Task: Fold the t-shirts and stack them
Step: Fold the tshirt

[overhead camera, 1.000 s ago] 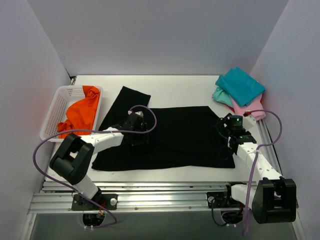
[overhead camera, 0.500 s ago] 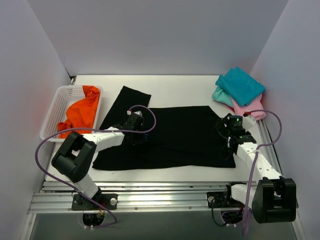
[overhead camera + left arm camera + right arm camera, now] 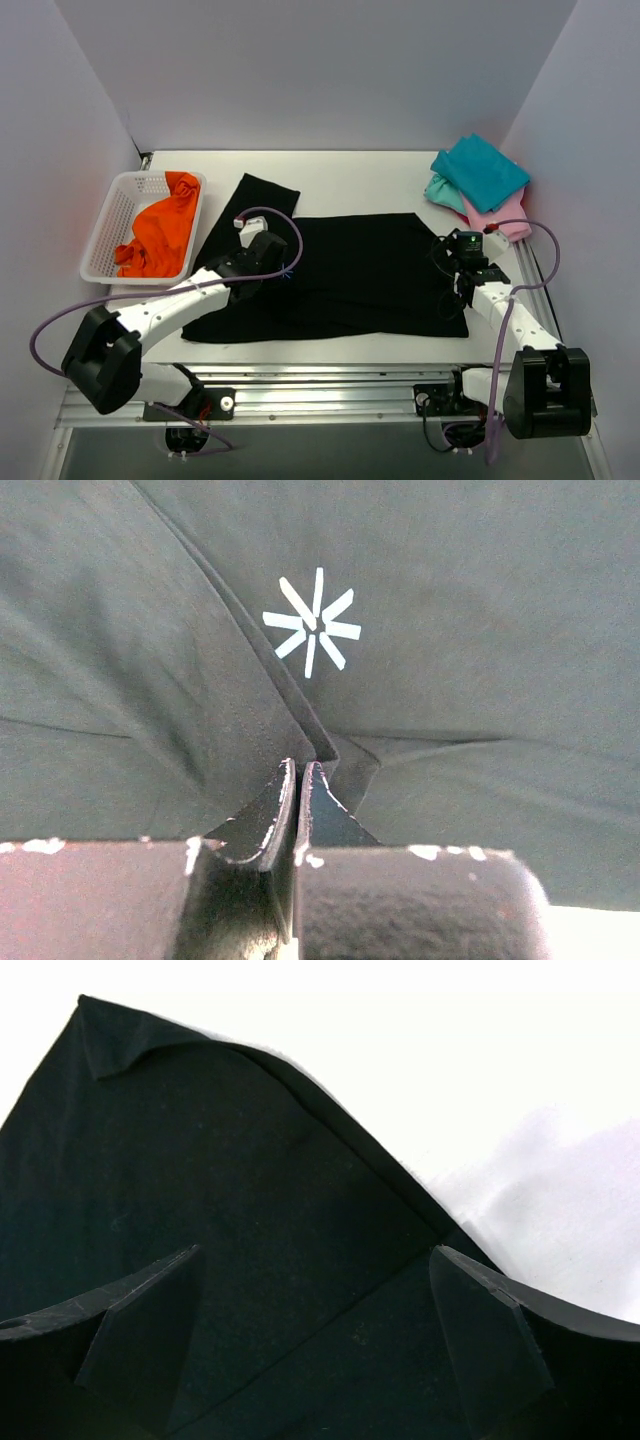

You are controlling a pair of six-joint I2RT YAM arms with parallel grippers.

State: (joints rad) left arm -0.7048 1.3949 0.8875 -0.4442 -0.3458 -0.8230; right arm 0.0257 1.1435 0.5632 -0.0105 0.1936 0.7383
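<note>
The large black t-shirt [image 3: 360,270] lies spread across the middle of the table, one sleeve [image 3: 250,200] pointing to the back left. My left gripper [image 3: 278,266] [image 3: 300,772] is shut, pinching a raised fold of that black cloth just below the light-blue starburst mark [image 3: 313,625]. My right gripper [image 3: 453,280] [image 3: 315,1310] hangs open over the shirt's right edge, with black cloth [image 3: 230,1190] below its fingers [image 3: 150,1310]. A teal t-shirt [image 3: 482,168] lies on a pink one [image 3: 502,215] at the back right. The orange t-shirt [image 3: 160,228] sits in the basket.
A white mesh basket [image 3: 112,215] stands at the left edge of the table. A pale mint cloth [image 3: 443,190] pokes out under the teal shirt. White walls close in on three sides. A metal rail [image 3: 320,385] runs along the near edge.
My left gripper closed on a fold of the black shirt. The left arm's elbow swung down and left, and the starburst mark came into view beside the gripper. The right arm barely moved.
</note>
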